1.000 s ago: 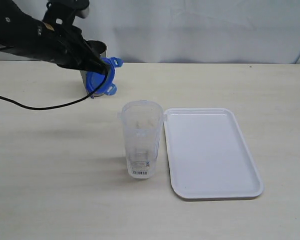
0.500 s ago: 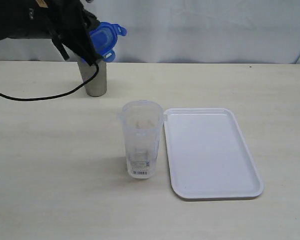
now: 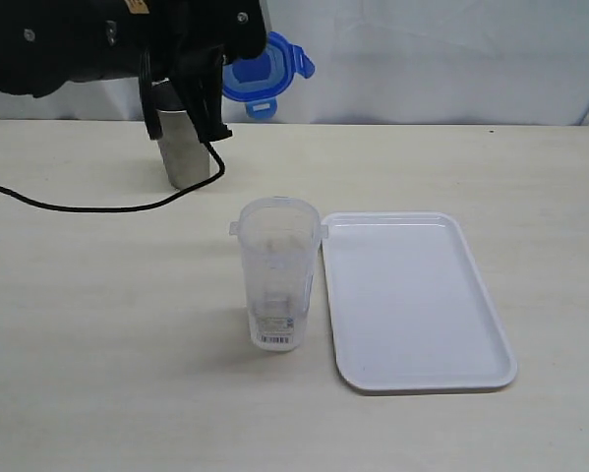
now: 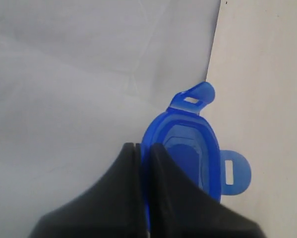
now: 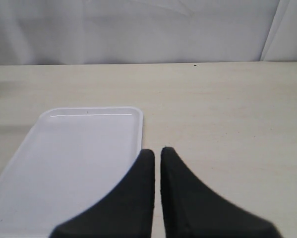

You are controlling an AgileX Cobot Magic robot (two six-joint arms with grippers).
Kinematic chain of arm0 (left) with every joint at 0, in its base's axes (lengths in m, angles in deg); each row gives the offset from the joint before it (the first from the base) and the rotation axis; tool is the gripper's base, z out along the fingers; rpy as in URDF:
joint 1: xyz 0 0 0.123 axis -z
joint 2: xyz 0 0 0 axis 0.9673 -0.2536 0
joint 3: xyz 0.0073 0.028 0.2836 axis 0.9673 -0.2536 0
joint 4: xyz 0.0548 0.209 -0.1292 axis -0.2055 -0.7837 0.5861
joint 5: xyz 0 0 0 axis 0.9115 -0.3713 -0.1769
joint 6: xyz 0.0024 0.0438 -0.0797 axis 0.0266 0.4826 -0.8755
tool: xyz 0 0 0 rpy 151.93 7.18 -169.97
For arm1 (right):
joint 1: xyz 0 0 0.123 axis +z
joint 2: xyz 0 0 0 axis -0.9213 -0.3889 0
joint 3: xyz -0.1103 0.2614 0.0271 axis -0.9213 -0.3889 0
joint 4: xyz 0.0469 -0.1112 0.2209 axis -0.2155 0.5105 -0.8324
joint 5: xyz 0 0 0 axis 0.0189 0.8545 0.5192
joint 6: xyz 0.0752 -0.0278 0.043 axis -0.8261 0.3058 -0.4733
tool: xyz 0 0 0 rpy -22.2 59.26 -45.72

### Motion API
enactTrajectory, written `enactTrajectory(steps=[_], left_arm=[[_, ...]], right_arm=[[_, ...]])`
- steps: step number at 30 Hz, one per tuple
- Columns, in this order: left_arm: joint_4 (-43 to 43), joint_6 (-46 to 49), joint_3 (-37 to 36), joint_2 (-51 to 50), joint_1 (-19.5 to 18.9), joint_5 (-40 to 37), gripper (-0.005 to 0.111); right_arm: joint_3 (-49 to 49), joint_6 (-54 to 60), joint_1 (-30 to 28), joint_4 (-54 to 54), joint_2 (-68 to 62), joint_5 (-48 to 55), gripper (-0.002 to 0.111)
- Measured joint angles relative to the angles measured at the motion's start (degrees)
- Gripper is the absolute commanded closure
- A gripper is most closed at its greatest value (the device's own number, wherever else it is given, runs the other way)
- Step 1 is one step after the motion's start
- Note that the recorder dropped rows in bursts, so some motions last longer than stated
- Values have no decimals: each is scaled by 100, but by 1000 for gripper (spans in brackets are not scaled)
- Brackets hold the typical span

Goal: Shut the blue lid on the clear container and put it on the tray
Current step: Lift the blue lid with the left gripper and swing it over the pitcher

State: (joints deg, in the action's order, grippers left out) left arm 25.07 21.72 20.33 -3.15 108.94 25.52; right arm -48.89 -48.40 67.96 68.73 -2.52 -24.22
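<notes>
The blue lid (image 3: 266, 75) hangs in the air at the back left, held edge-on and well above the table. My left gripper (image 3: 231, 75) is shut on its rim; the left wrist view shows the two black fingers pinching the blue lid (image 4: 200, 148) at my left gripper (image 4: 142, 147), with two clip tabs sticking out. The clear container (image 3: 277, 275) stands upright and open in the middle of the table, barcode label low on its side. Just right of it lies the white tray (image 3: 412, 295). My right gripper (image 5: 157, 150) is shut on nothing, near the tray (image 5: 74, 148) corner; the exterior view does not show it.
A grey steel tumbler (image 3: 186, 147) stands at the back left, below the left arm. A black cable (image 3: 78, 206) trails from that arm across the left of the table. A pale curtain backs the table's far edge.
My left arm has lifted the blue lid from in front of the steel tumbler up and to the right. The container and tray have not moved.
</notes>
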Motion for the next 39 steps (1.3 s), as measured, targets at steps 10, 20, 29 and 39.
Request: enactTrajectory(steps=[10, 20, 29, 39], left_arm=[[0, 0, 0, 240, 68, -543, 107], [-350, 0, 0, 240, 612, -685, 107], [-511, 0, -56, 240, 761, -490, 107], [293, 1650, -1432, 351, 796, 2149, 107]], right_arm=[[0, 0, 0, 0, 0, 0, 104], [0, 0, 0, 0, 0, 0, 104], [0, 0, 0, 0, 0, 0, 104], [0, 0, 0, 0, 0, 0, 104]])
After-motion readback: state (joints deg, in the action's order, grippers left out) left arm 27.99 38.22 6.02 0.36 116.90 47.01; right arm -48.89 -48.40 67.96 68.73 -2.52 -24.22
